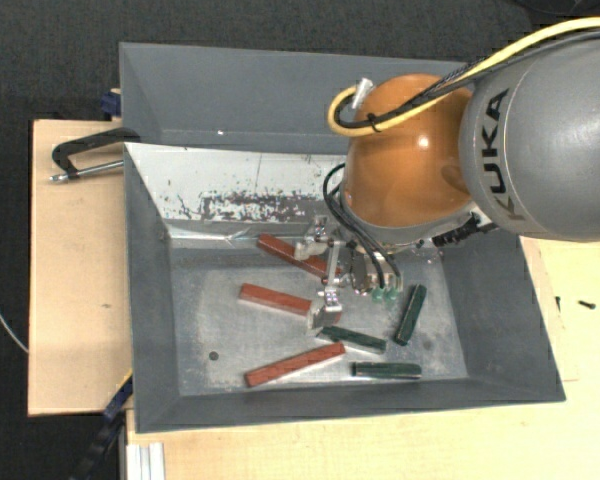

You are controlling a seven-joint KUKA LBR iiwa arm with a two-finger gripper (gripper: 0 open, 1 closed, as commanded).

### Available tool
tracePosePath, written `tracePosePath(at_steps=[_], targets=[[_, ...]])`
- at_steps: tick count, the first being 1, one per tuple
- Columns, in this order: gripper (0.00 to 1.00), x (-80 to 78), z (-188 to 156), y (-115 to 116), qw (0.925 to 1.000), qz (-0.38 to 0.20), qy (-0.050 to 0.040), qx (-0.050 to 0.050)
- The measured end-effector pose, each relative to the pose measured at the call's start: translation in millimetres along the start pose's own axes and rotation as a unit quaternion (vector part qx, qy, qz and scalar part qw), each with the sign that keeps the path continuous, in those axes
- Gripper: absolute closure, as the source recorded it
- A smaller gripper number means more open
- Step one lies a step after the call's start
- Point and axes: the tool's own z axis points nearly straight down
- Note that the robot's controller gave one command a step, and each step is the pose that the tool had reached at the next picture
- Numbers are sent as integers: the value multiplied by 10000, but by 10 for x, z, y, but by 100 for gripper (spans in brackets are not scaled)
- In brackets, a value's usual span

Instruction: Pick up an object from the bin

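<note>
Big grey arm [550, 138] with its orange wrist cover [410, 153] fills the upper right of the frame, closest to the lens. Below it the gripper [326, 313] hangs low in the grey bin [148, 298], about mid-frame, right at the right-hand end of a red-brown stick [273, 298] lying on the bin floor. Honestly can't tell if the jaws are spread or pressed together, or if they're touching that stick. Another red-brown stick [288, 251] lies just above it, and a longer one [295, 365] below. Three dark green sticks [352, 339] sit lower right of the gripper, one of them [411, 314] nearly vertical in the frame.
</note>
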Motion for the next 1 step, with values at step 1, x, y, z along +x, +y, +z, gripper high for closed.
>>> tracePosePath(at_steps=[1], targets=[[0, 0, 0, 0, 10000, 0, 0, 0]])
